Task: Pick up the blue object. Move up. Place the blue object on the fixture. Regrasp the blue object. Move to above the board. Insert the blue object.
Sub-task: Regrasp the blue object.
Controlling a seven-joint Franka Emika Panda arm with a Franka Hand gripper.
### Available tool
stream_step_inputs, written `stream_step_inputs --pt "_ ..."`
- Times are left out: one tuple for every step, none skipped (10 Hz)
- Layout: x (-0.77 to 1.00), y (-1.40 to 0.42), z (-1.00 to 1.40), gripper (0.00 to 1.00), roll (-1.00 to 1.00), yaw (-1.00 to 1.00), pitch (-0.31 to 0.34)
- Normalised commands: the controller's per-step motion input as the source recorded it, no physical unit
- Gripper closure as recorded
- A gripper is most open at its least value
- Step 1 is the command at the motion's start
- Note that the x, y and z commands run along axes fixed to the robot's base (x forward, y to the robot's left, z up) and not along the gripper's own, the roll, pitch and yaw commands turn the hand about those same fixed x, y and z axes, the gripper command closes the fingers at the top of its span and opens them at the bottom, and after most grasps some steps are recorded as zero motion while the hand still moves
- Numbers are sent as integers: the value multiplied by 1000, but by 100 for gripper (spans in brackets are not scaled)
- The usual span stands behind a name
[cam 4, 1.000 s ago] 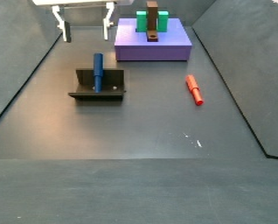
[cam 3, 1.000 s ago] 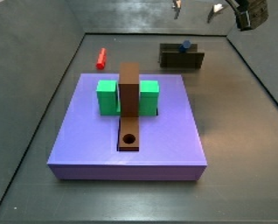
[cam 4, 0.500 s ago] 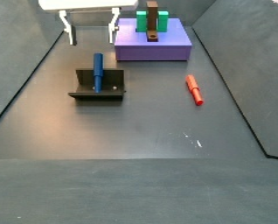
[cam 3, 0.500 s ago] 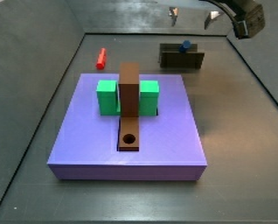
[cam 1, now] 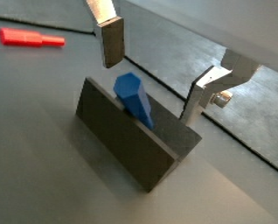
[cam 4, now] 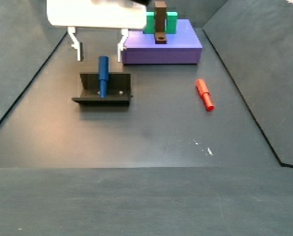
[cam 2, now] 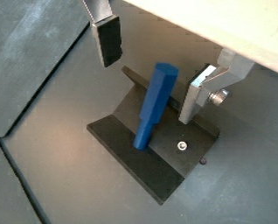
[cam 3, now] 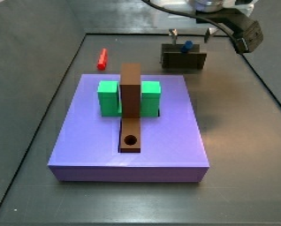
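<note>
The blue peg (cam 2: 153,107) leans in the dark fixture (cam 2: 142,157), its top end up against the back wall; it shows in both wrist views (cam 1: 133,98) and both side views (cam 4: 103,74) (cam 3: 189,43). My gripper (cam 2: 156,70) is open and empty just above the peg's top end, one finger (cam 2: 108,41) on each side, not touching. In a side view the gripper (cam 4: 99,45) hangs over the fixture (cam 4: 105,92). The brown board (cam 3: 131,103) with its round hole stands between the green blocks (cam 3: 109,97) on the purple slab (cam 3: 131,141).
A red peg (cam 4: 205,93) lies on the floor beside the fixture; it also shows in a side view (cam 3: 102,58) and a wrist view (cam 1: 31,38). Dark walls ring the floor.
My gripper has come down from high above towards the fixture and now straddles the top of the blue peg. The peg and board have not moved.
</note>
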Motion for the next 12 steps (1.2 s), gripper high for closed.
stream_step_inputs --pt "0 -83 -106 0 360 0 -180" --pt "169 -111 0 0 369 31 -114" --pt "197 -237 -91 0 563 140 -120" --pt "163 -189 -51 0 643 146 -54" --pt "100 -86 -146 0 774 140 -17" --pt "17 -69 -177 0 871 154 0" --pt "0 -37 -197 0 917 137 0" --pt "0 -34 -157 0 886 117 0" --pt "0 -26 -51 0 549 9 0" --pt "0 -3 -71 0 471 46 0" --pt "9 0 0 0 220 0 60" --pt "0 0 0 0 0 0 0"
